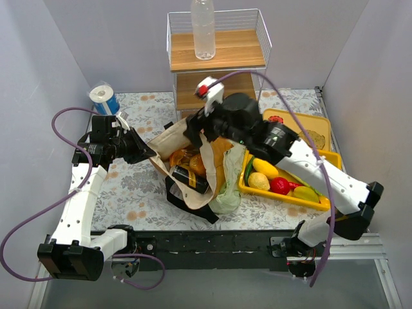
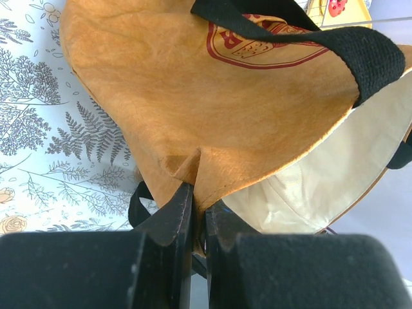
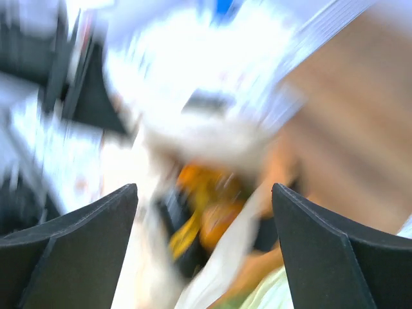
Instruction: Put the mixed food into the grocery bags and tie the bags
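A brown bag (image 1: 172, 143) with cream lining and black straps lies open at the middle of a flower-patterned surface (image 1: 138, 196), its mouth facing up. The left pincer (image 1: 149, 153) reaches in from the bag's left and is clamped narrow on a fold of its brown rim; the left wrist view shows the fingertips (image 2: 183, 203) pinching the fabric between them. The right pincer (image 1: 195, 132) hovers over the bag's far side with its jaws spread wide. Its own wrist view is badly blurred, but the two dark fingers (image 3: 77, 225) and orange-yellow shapes below them can be made out. Orange and yellow pieces of food (image 1: 191, 161) sit inside the bag. A crinkly pale-green bag (image 1: 228, 190) lies touching the brown bag's right side. Just right of that, a yellow tray (image 1: 302, 201) holds a lemon (image 1: 259, 182), a red tomato (image 1: 279, 185) and a yellow pepper (image 1: 307, 192).
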Controlling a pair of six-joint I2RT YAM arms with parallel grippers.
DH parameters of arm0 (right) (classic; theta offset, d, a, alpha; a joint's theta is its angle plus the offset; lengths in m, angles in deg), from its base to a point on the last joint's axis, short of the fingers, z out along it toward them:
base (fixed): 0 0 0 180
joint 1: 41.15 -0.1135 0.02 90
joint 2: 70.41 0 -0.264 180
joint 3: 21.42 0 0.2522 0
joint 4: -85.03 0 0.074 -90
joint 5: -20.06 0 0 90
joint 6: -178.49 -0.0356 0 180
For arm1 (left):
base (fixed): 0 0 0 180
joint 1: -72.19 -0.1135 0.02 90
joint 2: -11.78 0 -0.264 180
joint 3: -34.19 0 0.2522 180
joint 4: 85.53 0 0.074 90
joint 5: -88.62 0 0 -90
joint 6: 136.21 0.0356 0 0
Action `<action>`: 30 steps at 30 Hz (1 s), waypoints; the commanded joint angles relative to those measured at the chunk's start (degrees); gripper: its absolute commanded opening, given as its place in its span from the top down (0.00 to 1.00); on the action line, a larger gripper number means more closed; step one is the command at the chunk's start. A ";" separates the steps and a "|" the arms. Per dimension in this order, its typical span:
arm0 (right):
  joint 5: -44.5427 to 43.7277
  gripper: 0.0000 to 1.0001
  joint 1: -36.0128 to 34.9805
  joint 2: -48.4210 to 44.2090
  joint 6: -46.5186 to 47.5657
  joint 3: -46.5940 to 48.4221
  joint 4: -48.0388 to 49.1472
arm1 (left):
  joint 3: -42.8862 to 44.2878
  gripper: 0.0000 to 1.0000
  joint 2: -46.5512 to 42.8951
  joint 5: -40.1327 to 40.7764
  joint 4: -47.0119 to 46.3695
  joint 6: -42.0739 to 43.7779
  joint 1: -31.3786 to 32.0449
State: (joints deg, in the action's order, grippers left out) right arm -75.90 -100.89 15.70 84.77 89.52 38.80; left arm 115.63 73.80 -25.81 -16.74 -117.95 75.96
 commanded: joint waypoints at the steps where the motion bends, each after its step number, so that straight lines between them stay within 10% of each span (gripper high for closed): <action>1: -6.35 0.09 7.25 -4.10 -0.50 -0.32 22.68 | 1.23 1.00 -1.81 -1.77 -1.41 -0.59 -0.08; 13: -2.40 0.04 18.78 7.65 8.73 5.37 50.12 | 1.40 1.00 -2.78 -2.56 -1.32 0.82 -0.08; 30: -1.86 0.01 22.48 25.60 11.55 24.36 50.66 | 3.07 1.00 -3.31 -1.42 -0.09 1.78 -0.17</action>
State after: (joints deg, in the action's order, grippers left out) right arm -77.14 -78.60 39.81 95.02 108.61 84.92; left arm 115.63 72.79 -25.74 -16.17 -116.12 75.96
